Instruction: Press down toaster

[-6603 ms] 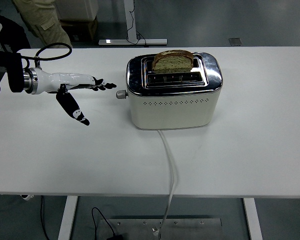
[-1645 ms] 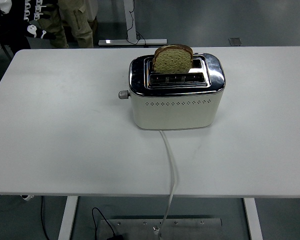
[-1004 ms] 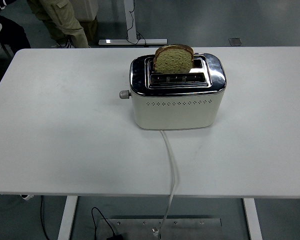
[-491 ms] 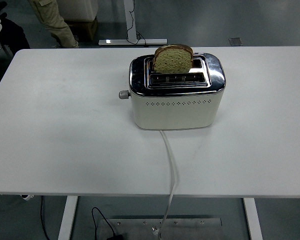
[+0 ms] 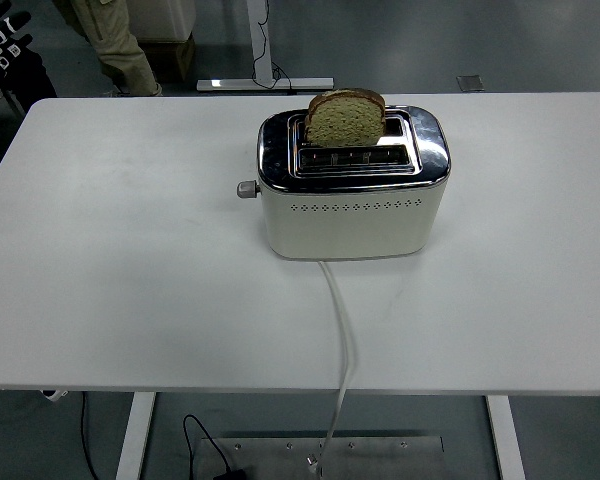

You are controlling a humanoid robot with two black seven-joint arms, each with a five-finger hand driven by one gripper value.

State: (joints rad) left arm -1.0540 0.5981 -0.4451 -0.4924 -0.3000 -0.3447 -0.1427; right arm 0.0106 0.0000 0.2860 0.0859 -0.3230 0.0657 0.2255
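Observation:
A cream and chrome toaster (image 5: 352,190) stands on the white table (image 5: 130,280), a little back of the middle. A slice of brown bread (image 5: 345,118) sticks up out of its far slot. The near slot looks empty. The lever knob (image 5: 245,188) juts from the toaster's left end, high up. A small part of my left hand (image 5: 2,28) shows at the top left corner, beyond the table and far from the toaster. My right arm is out of view.
The toaster's white cable (image 5: 339,320) runs from its front over the table's near edge to the floor. A person's legs in khaki trousers (image 5: 120,45) stand beyond the table's far left corner. A desk frame (image 5: 265,60) stands on the floor behind.
My left arm, stretched over the table toward the knob 6.6 s ago, has pulled back to the top left corner. The person's legs have shifted. Toaster and knob have shifted slightly right, and the bread sticks up higher.

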